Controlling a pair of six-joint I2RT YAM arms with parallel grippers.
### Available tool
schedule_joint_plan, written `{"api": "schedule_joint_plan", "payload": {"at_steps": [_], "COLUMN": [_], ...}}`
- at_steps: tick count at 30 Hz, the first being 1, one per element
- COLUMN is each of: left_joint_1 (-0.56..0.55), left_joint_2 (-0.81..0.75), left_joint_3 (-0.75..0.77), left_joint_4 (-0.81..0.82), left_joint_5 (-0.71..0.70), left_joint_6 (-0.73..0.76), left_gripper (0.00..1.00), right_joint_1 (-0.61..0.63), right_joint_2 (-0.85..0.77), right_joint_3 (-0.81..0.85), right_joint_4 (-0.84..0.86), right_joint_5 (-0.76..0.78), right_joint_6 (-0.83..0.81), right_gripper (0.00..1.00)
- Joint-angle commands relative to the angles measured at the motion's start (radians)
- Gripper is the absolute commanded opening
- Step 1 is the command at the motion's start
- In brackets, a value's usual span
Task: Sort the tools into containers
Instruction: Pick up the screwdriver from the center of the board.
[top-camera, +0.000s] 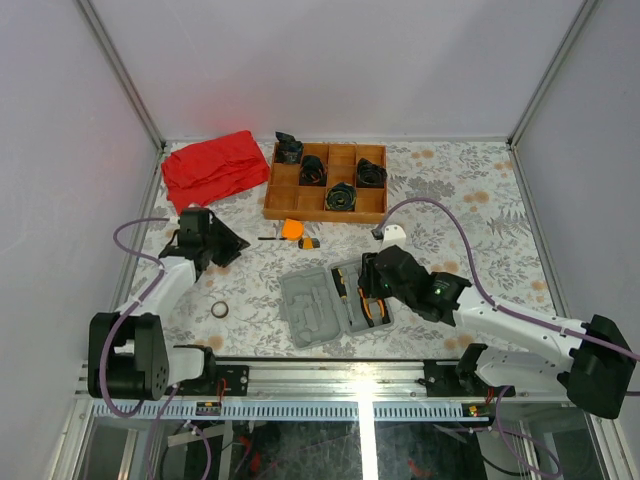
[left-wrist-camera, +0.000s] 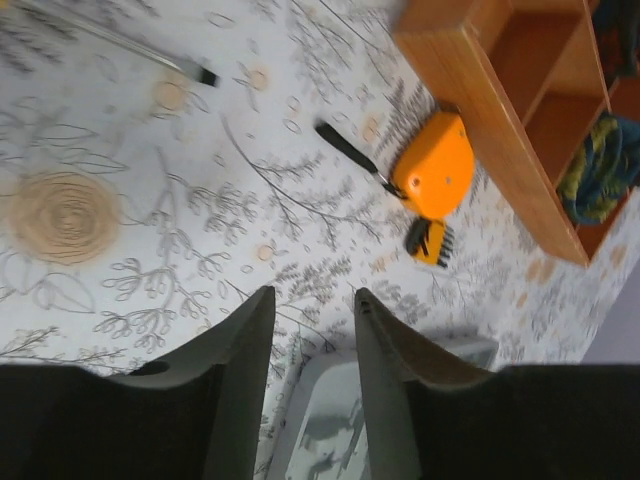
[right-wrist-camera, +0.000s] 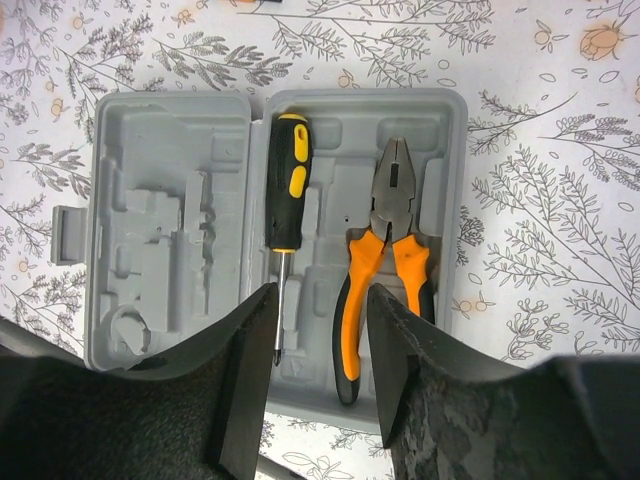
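Right wrist view: the grey tool case (right-wrist-camera: 170, 110) lies open on the table (right-wrist-camera: 560, 200). Its right half holds a black-and-yellow screwdriver (right-wrist-camera: 289, 170) and orange-handled pliers (right-wrist-camera: 385, 265), each in a recess. The right gripper (right-wrist-camera: 320, 300) hangs above it, jaws moderately apart, holding nothing. Left wrist view: the left gripper (left-wrist-camera: 313, 295), jaws narrowly parted and unladen, faces the tape measure (left-wrist-camera: 435, 165) and yellow-grey piece (left-wrist-camera: 430, 242), both beside the wooden tray (left-wrist-camera: 480, 90) containing black coiled bundles (left-wrist-camera: 600, 165). A black ring (top-camera: 219, 311) lies left of the case.
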Motion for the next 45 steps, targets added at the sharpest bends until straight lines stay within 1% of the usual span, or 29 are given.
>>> {"api": "schedule_joint_plan", "payload": {"at_steps": [1, 5, 9, 11, 17, 23, 27, 35, 45], "left_joint_1": [0.038, 0.086, 0.139, 0.159, 0.186, 0.2, 0.207, 0.227, 0.247], "left_joint_2": [-0.002, 0.052, 0.135, 0.169, 0.25, 0.396, 0.459, 0.515, 0.55], "left_joint_3": [0.041, 0.129, 0.223, 0.262, 0.33, 0.432, 0.465, 0.481, 0.477], "left_joint_4": [-0.053, -0.122, -0.201, -0.237, -0.291, -0.359, -0.382, -0.391, -0.367], "left_joint_5": [-0.155, -0.256, -0.342, -0.401, -0.527, -0.59, -0.621, -0.648, -0.628], "left_joint_6": [-0.017, -0.061, -0.092, -0.12, -0.209, -0.217, -0.227, -0.248, -0.233], "left_gripper": [0.44, 0.69, 0.81, 0.84, 0.84, 0.84, 0.84, 0.84, 0.75], "right_joint_1": [0.007, 0.007, 0.006, 0.006, 0.007, 0.007, 0.006, 0.007, 0.007], "right_joint_2": [0.018, 0.004, -0.024, -0.039, -0.09, -0.13, -0.138, -0.144, -0.167], "right_joint_3": [0.028, 0.017, -0.01, -0.025, -0.066, -0.083, -0.087, -0.089, -0.096], "right_joint_4": [0.034, 0.022, 0.026, 0.025, 0.021, 0.002, -0.004, -0.015, -0.037], "right_joint_5": [-0.015, -0.001, 0.011, 0.014, 0.026, 0.05, 0.051, 0.059, 0.07], "right_joint_6": [0.009, 0.004, 0.013, 0.02, 0.046, 0.05, 0.052, 0.056, 0.056], "right_gripper": [0.48, 0.48, 0.49, 0.49, 0.49, 0.5, 0.5, 0.5, 0.51]}}
